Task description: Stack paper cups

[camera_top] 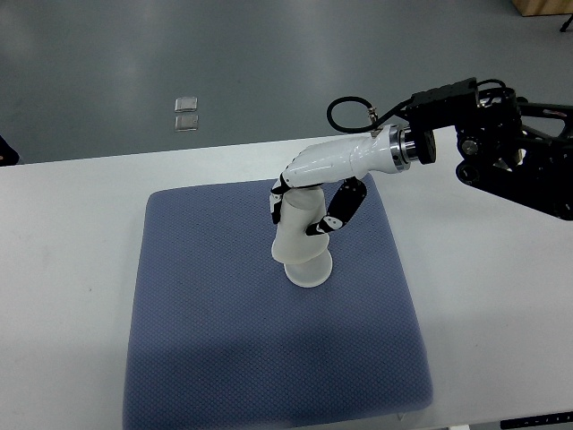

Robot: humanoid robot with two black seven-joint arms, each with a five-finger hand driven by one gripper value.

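Where the right arm reaches in from the right edge, the right hand [315, 193] has its fingers [345, 208] wrapped around a white paper cup [302, 231]. That cup is upside down and tilted, held above a second upturned cup [311, 269] on the blue-grey mat [269, 349]. The mat lies flat on the white table [63, 269]. The lower cup stands near the mat's centre.

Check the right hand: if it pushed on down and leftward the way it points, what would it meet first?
The right hand is already closed on the white upside-down paper cup; beyond it, probably the blue-grey fabric mat, though depth is unclear.
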